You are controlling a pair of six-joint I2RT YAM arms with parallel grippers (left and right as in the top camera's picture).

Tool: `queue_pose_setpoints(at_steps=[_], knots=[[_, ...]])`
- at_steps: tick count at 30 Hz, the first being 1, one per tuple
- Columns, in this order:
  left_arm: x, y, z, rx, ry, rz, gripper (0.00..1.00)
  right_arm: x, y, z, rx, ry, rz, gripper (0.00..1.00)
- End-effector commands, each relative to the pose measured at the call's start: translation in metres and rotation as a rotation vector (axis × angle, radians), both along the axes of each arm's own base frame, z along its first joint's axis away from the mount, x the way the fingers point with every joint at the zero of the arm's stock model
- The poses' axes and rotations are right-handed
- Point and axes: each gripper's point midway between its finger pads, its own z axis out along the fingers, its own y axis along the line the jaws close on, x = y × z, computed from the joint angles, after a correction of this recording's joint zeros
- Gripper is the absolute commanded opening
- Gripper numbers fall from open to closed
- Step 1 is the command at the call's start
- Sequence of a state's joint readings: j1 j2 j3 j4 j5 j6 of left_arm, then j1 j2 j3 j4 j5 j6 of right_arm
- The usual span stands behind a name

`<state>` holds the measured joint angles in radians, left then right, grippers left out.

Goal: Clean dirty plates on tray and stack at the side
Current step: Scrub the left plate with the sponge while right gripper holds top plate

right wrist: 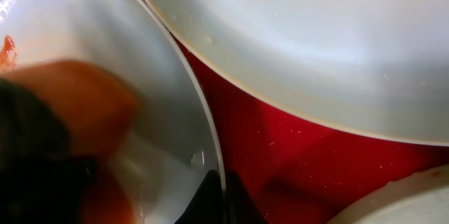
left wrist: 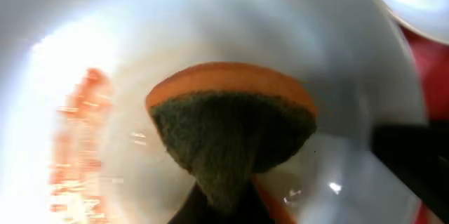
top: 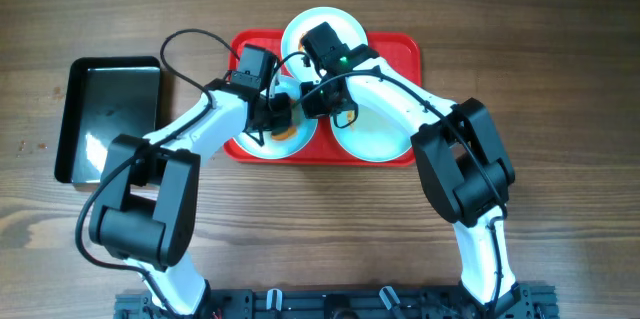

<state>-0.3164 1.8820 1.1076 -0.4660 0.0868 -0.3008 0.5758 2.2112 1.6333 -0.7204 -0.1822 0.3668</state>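
one smeared plate (left wrist: 210,13): left hand (top: 279,117) clamps a sponge (left wrist: 231,126), right hand (right wrist: 219,199) pinches the rim (right wrist: 200,104). hard scrubbing could wrench it free.

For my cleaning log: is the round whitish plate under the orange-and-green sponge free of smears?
No, orange smears streak the plate beside the sponge.
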Motion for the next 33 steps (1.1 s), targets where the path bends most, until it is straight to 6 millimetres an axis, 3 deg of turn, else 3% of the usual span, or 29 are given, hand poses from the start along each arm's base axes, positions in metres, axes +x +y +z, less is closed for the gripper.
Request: queue_pose_setpoints(at_steps=[1,4,8,11,13,14,20,22,26,28,33], knots=[[0.004,0.074,-0.014,0.428,-0.038,0.038,0.04,-0.005,-0.003,-0.014,-0.019,0.031,0.001,0.05],[0.011,0.104,0.001,0.618,-0.090,0.069,0.04,-0.005,-0.003,-0.014,-0.019,0.031,0.001,0.05],[0.019,0.100,0.029,0.595,-0.150,0.088,0.04,-0.006,-0.003,-0.014,-0.020,0.032,0.001,0.05],[0.025,0.067,0.061,0.405,-0.223,0.055,0.04,-0.006,-0.003,-0.014,-0.020,0.032,0.001,0.05],[0.021,0.029,0.072,0.172,-0.224,-0.001,0.04,-0.005,-0.003,-0.014,-0.020,0.031,0.001,0.05],[0.020,0.019,0.072,0.105,-0.213,0.008,0.04,-0.005,-0.003,-0.014,-0.019,0.030,0.001,0.05],[0.008,-0.008,0.025,-0.040,-0.050,0.014,0.04,-0.005,-0.003,-0.014,-0.018,0.030,0.001,0.05],[0.004,-0.006,0.002,-0.023,0.000,0.014,0.04,-0.005,-0.003,-0.014,-0.019,0.031,0.001,0.05],[0.011,-0.009,-0.025,-0.019,0.009,0.013,0.04,-0.005,-0.003,-0.014,-0.019,0.031,0.001,0.05],[0.015,0.002,-0.027,0.031,-0.008,0.029,0.04,-0.006,-0.003,-0.014,-0.021,0.034,0.001,0.05],[0.016,0.078,-0.022,0.462,-0.052,0.075,0.04,-0.006,-0.003,-0.014,-0.022,0.035,0.001,0.05]])
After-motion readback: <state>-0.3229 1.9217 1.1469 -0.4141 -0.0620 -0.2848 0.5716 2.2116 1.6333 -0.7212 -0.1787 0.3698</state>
